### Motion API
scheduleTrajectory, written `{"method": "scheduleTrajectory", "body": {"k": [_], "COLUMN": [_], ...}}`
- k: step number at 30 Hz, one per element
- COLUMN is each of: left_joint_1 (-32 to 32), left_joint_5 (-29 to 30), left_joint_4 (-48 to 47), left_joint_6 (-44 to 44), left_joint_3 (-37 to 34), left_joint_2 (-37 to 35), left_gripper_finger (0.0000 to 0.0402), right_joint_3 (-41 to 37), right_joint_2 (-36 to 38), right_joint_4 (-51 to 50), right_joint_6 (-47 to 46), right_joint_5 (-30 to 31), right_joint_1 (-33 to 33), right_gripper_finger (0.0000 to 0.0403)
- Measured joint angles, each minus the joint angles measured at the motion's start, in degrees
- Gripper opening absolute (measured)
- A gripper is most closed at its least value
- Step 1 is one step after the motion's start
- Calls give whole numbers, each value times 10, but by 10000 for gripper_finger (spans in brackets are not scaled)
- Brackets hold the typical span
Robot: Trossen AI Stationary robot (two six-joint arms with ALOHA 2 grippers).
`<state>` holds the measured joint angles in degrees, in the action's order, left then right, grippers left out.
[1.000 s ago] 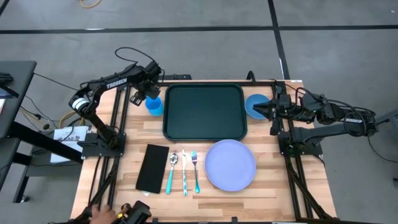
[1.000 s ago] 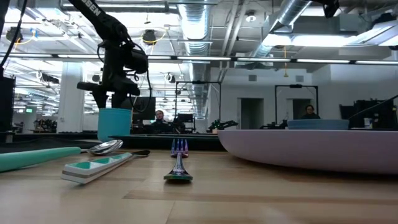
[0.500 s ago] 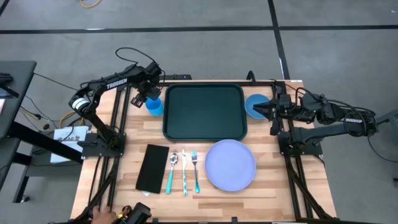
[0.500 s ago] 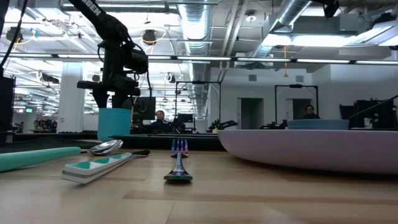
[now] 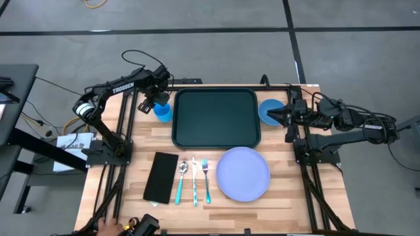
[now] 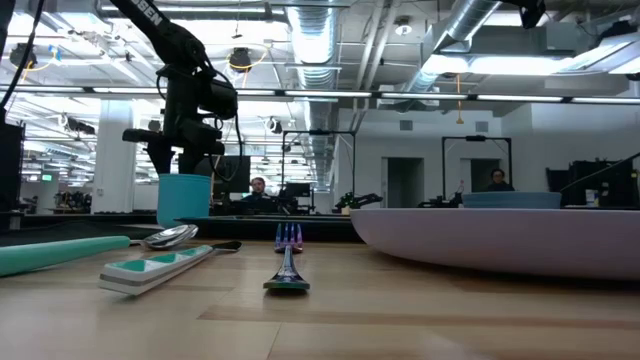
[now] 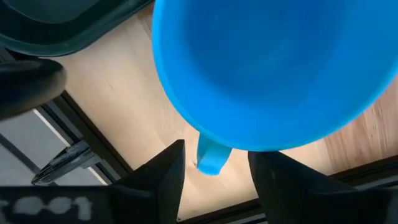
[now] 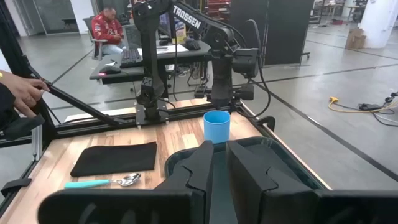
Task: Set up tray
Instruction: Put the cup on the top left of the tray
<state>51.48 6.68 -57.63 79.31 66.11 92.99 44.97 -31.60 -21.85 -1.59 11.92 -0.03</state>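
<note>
Both grippers flank the tray (image 5: 216, 118) (fingertip gaps hard to read).

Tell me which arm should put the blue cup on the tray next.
Left. The left gripper hovers at the handle side of the blue cup, fingers apart, beside the tray. The right gripper sits across the tray at the blue bowl.

**One brand name, printed on the left arm**

The white word "TROSSEN" stands on the left arm (image 5: 123, 87) in the high view and shows again on that arm (image 8: 189, 18) in the right wrist view. In the low view only the letters "EN" can be read on it (image 6: 150, 12). A white label (image 5: 73, 141) left of the counter is too small to read.
</note>
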Motion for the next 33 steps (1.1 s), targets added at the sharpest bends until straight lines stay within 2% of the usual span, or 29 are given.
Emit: {"method": "scheduleTrajectory", "body": {"k": [10, 19, 27, 33], "left_joint_1": [-8, -8, -8, -8], "left_joint_5": [17, -8, -7, -4], "left_joint_4": [12, 31, 31, 31], "left_joint_6": [16, -9, -10, -11], "left_joint_3": [-27, -28, -28, -28], "left_joint_2": [0, 0, 0, 0], "left_gripper_finger": [152, 105, 38, 34], "right_joint_3": [0, 0, 0, 0], "right_joint_2": [0, 0, 0, 0], "right_joint_4": [0, 0, 1, 1], "right_joint_6": [0, 0, 0, 0], "right_joint_5": [0, 0, 0, 0], "right_joint_1": [0, 0, 0, 0], "right_gripper_finger": [38, 38, 38, 38]}}
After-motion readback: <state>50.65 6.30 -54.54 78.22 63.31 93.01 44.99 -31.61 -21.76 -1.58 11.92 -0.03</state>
